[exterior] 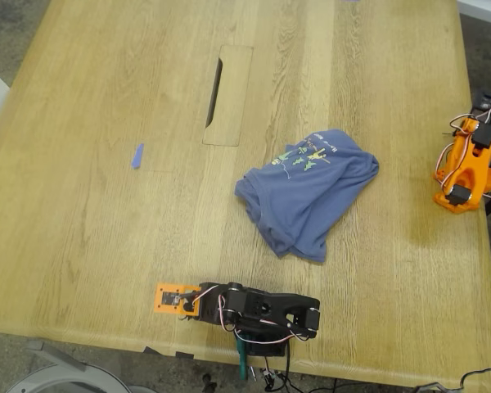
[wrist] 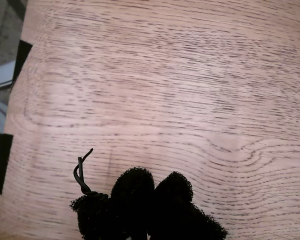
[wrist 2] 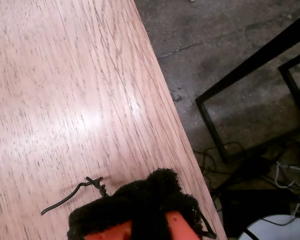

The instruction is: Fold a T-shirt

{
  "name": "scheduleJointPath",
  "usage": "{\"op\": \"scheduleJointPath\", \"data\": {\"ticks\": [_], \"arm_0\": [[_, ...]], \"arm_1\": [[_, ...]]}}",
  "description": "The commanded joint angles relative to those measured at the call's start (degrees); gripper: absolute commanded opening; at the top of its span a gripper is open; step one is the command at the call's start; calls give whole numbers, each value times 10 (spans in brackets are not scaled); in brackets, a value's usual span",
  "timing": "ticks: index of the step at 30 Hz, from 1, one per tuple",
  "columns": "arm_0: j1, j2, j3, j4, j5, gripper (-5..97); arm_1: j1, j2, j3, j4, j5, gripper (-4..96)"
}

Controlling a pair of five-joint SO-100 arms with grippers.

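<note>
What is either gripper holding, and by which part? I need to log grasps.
Nothing. My first gripper and my second gripper sit shut over bare table; the T-shirt lies apart, untouched.

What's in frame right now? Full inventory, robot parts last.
T-shirt: 1, slate-blue with a green-yellow chest print, crumpled in a heap right of centre in the exterior view, touching neither arm.
Scrap: 1, small, blue, lying alone at the exterior view's left.
Table: 1, light wood, under everything.
Cable slot: 1, rectangular wooden cover with a dark gap, above the T-shirt in the exterior view.
Arms: 2; a black one with an orange tip at the near edge, an orange one at the exterior view's right edge.
End effectors: first and second, black fuzzy pads together, over bare wood.
</note>
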Motion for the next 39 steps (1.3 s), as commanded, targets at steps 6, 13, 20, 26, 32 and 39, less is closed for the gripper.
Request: {"op": "scheduleJointPath", "data": {"ticks": [6, 13, 20, 26, 32, 39], "arm_0": [[-39, 63, -9, 93, -68, 35], [-47, 63, -9, 102, -64, 35], [-44, 62, -9, 102, -27, 37], [-35, 62, -9, 102, -47, 37], [-35, 62, -9, 102, -47, 37], [-35, 62, -9, 102, -47, 37]], "arm_1": [[30, 5, 46, 4, 9, 1], [-22, 5, 47, 75, 15, 1], [-46, 5, 47, 74, 17, 1], [-27, 4, 47, 75, -17, 1], [-29, 4, 47, 75, -15, 1], [-30, 4, 47, 75, -15, 1]]}}
